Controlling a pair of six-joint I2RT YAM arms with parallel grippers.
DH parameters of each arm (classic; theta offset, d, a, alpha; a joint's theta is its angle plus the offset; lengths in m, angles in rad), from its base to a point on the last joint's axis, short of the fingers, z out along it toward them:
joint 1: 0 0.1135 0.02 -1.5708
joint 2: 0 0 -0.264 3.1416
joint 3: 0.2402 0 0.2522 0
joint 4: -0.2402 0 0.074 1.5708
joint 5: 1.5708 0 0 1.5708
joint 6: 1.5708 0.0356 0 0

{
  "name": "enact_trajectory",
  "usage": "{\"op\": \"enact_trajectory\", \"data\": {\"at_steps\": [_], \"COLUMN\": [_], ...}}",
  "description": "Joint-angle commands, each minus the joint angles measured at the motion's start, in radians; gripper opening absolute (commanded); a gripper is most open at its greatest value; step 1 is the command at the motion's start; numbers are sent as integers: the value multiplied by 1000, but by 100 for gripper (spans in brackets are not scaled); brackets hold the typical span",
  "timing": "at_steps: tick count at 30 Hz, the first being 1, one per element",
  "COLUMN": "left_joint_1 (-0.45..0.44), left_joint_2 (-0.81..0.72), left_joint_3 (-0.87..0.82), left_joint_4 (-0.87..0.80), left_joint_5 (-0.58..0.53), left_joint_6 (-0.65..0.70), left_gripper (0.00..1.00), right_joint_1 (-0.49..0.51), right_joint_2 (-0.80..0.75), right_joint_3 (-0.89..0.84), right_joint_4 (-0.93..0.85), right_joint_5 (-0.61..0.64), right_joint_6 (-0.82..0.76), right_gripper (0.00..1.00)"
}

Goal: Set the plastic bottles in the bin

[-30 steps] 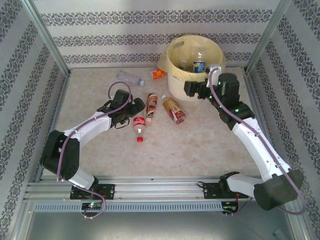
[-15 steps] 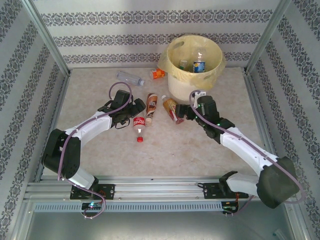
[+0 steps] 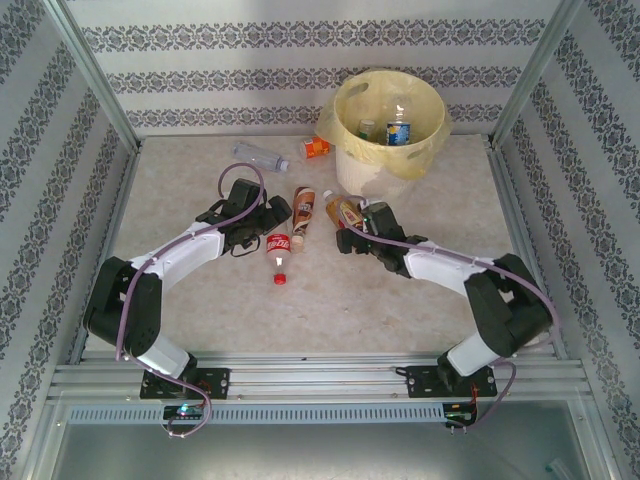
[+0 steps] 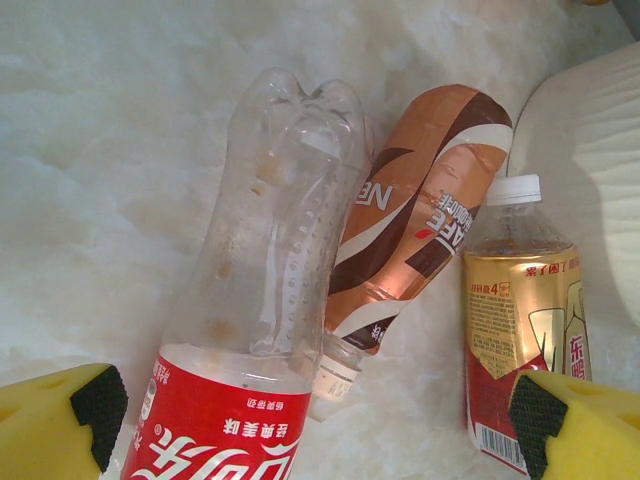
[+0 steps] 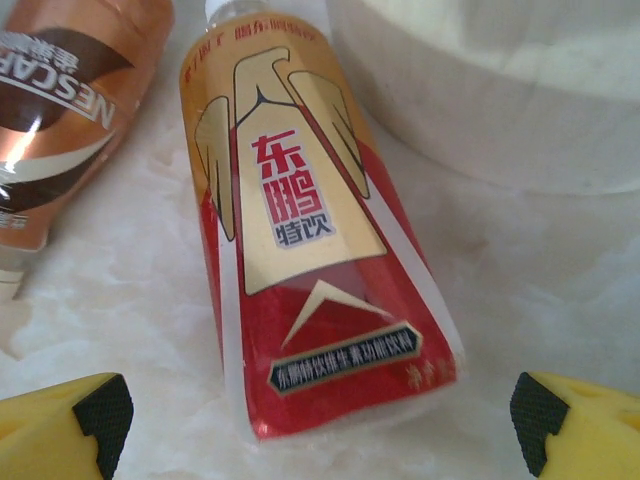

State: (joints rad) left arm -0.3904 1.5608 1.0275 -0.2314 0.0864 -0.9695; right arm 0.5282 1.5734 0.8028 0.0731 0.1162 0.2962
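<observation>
Top view high, rearward; wrist views close, downward, share gold bottle (image 5: 300, 240).

In the right wrist view, the gold-and-red energy-drink bottle (image 5: 300, 250) at centre reads 东鹏特饮, and the brown coffee bottle (image 5: 70, 110) at upper left reads NESCAFE (upside down, partly cropped). In the left wrist view, the red-labelled cola bottle (image 4: 225, 430) at lower left bears white Chinese Coca-Cola script, cut by the frame edge. At right, the energy-drink label shows a "4" and a barcode (image 4: 497, 440).
</observation>
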Motion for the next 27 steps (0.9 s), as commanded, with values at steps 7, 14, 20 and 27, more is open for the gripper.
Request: {"op": "enact_trajectory", "data": {"at_steps": [7,14,20,27], "left_joint_1": [8,7,8,8], "left_joint_2": [15,24,23,21], "left_joint_3": [25,28,25,28], "left_joint_4": [-22,-25,-26,-33], "left_joint_5": [-19,-20,-22,-24], "left_joint_6": [19,23,24,25], "left_gripper": [100,100,100,100], "right_joint_1": [15,15,14,31], "right_joint_2": [124,216,290,305], "right_joint_3": [91,163,204,171], "right_joint_4": [3,-24,-13,54], "right_joint_5": [68,75,81,89], "right_joint_6": [-42,-57,-42,-42], "right_gripper": [98,98,98,92]}}
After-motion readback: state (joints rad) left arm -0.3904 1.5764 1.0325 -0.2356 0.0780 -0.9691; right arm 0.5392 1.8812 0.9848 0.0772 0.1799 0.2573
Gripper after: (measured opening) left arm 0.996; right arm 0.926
